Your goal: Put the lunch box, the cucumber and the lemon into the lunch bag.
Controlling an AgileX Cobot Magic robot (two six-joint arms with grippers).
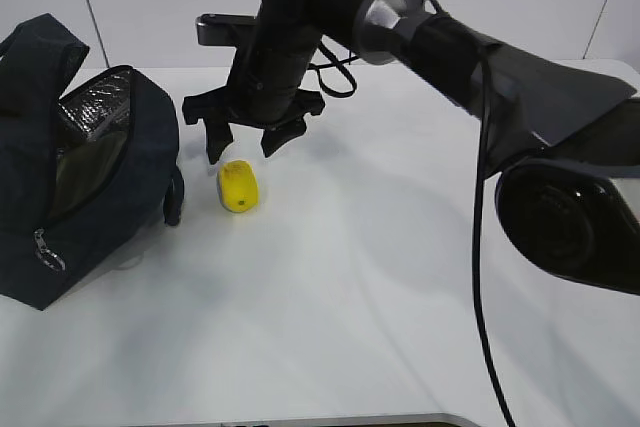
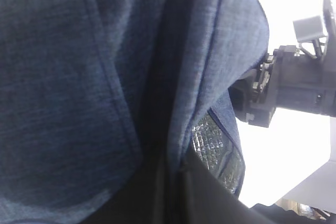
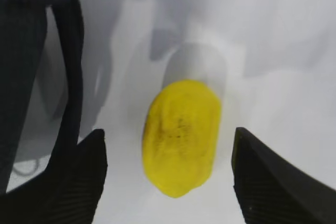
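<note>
1. Lunch bag (image 1: pixel 110 217): dark navy woven cloth, matt, denim-like weave plain in the left wrist view (image 2: pixel 79 77). Lining (image 1: pixel 95 107) silvery, quilted in a grid, shiny. Zipper pull (image 1: pixel 45 250) looks metallic.
2. Lemon (image 1: pixel 240 187): yellow skin, dull sheen, faintly dimpled with small dark specks in the right wrist view (image 3: pixel 181 135).
3. Counter (image 1: pixel 350 297): white, smooth, matt with soft shadows.
4. Right claw (image 1: pixel 245 150): black, matt plastic look; finger pads (image 3: pixel 86 182) ridged, rubbery.
5. Right arm (image 1: pixel 450 57): black casing, semi-gloss, with a bare silvery metal ring (image 1: pixel 385 12) at one joint.
</note>
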